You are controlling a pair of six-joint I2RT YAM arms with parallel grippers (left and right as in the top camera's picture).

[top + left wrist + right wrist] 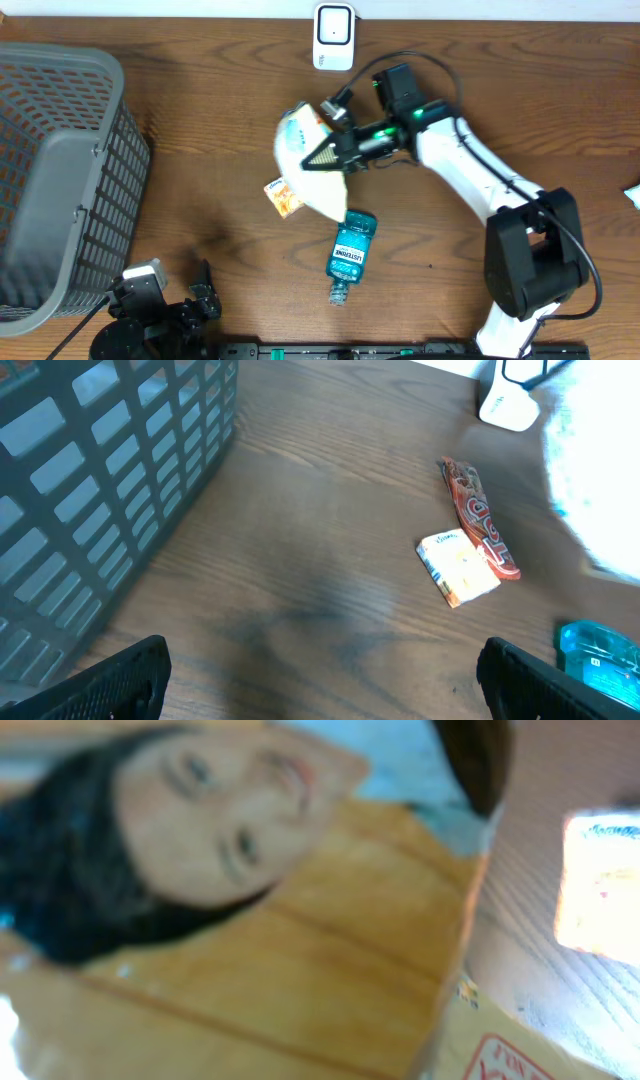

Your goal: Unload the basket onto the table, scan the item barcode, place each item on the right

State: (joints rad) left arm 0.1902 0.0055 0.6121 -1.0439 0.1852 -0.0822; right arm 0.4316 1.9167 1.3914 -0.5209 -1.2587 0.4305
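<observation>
Midway through the scan, the right gripper [330, 152] clamps a white-and-orange packet [303, 170] above the table, just short of the scanner [333, 37]. Its barcode, seemingly not yet facing the reader, must next be turned toward it. The left gripper [330, 695] sits splayed and empty near the basket [125, 190].
</observation>
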